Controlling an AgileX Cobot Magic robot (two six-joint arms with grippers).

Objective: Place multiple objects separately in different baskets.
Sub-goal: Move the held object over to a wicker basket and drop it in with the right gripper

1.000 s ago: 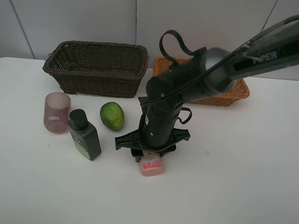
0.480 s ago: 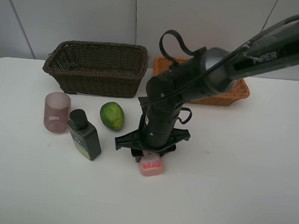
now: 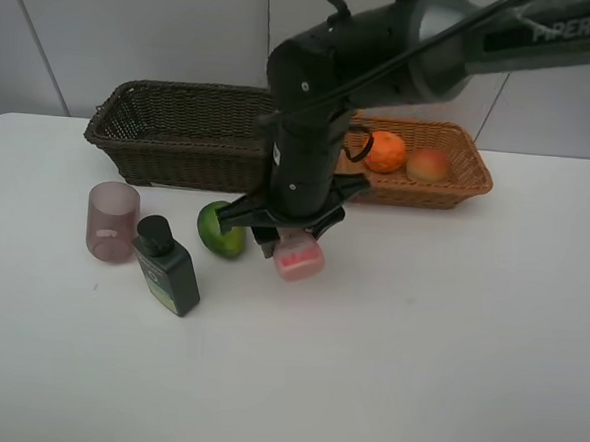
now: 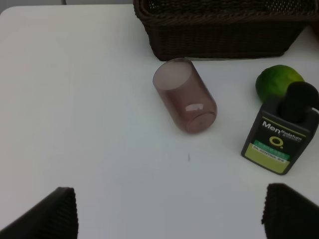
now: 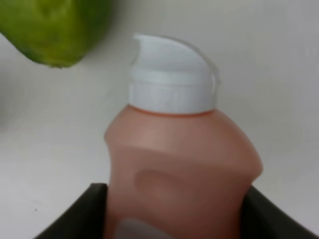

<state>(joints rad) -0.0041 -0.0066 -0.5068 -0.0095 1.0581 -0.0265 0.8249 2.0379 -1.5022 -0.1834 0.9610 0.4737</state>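
- The right end effector [image 3: 292, 238], clamped on the pink bottle [image 3: 300, 258], has risen toward the tan basket [image 3: 475, 177]; a second ago the bottle sat lower on the desk [image 3: 448, 341]
- The arm now uncovers the orange [image 3: 385, 151] in that basket
- The pink bottle hangs beside the green fruit [image 3: 214, 232], its white cap [image 5: 172, 74] away from the fingers
- The left end effector [image 4: 169, 216] has its fingers apart, empty

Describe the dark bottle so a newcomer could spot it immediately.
Find the dark brown basket at the back left. In front of it, between the mauve cup and the green fruit, sits the dark green bottle. Only it has a black cap and printed label.
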